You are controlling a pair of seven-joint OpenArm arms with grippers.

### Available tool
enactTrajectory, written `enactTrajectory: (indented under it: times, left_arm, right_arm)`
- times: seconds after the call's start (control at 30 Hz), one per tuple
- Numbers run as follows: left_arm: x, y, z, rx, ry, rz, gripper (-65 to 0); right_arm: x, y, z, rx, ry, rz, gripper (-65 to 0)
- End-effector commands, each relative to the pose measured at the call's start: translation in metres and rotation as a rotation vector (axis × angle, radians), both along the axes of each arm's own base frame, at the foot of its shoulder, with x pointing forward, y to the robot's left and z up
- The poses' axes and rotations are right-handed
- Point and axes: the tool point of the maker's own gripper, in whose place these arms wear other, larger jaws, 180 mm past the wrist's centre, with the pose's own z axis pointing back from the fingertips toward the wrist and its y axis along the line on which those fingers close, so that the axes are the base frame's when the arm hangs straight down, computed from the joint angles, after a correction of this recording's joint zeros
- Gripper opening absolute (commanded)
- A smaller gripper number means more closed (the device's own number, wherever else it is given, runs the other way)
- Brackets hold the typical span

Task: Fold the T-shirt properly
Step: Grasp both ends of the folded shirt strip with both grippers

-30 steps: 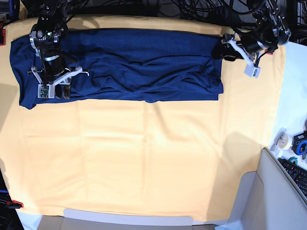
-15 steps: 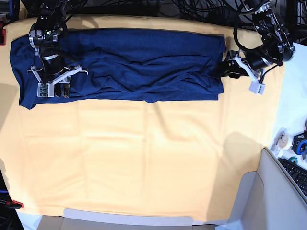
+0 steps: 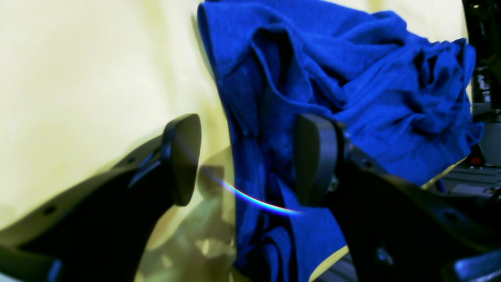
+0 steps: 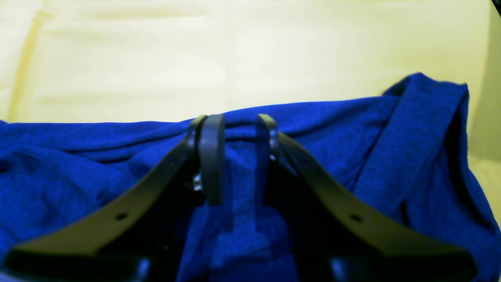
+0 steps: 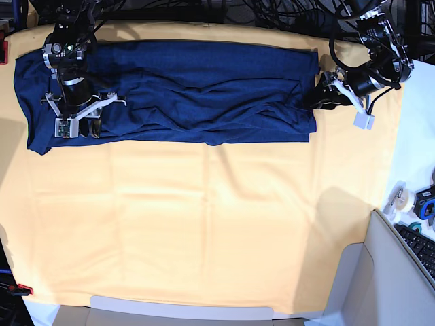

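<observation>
Now the left pincer has dropped to the 3 o'clock edge of the dark navy knit T-shirt, fingers apart, ready to regrasp; the right pincer hovers slightly open over its 9 o'clock end, atop the yellow-covered bench.

Pale yellow cloth covering table, keyboard at right edge, tape roll

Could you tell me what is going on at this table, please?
Two robot arms are folding a navy T-shirt, which lies as a long band on a yellow cloth. The right gripper hovers partly open over the fabric near one end. The left gripper stands open at the other end, its fingers astride the bunched edge.
</observation>
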Motion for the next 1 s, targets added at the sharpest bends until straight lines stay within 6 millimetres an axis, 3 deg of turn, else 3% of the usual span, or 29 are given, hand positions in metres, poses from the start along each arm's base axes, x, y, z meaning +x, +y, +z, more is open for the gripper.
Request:
enactTrajectory:
  times: [0.0, 0.2, 0.53, 0.97]
  left_arm:
    - [-0.015, 0.004, -0.014, 0.047, 0.082, -0.032, -28.4]
    - [-0.015, -0.006, -0.014, 0.026, 0.076, -0.035, -28.4]
    - [-0.018, -0.045, -0.02, -0.02, 0.09, -0.123, -28.4]
    - [-0.035, -0.053, -0.028, -0.041, 0.128, -0.123, -28.4]
  right_arm:
    - [0.006, -0.001, 0.01, -0.003, -0.044, 0.006, -50.2]
    - [0.005, 0.0, -0.001, 0.01, -0.017, 0.005, -50.2]
    - [0.009, 0.0, 0.0, 0.012, -0.022, 0.005, -50.2]
    - [0.009, -0.003, 0.001, 0.01, -0.025, -0.003, -50.4]
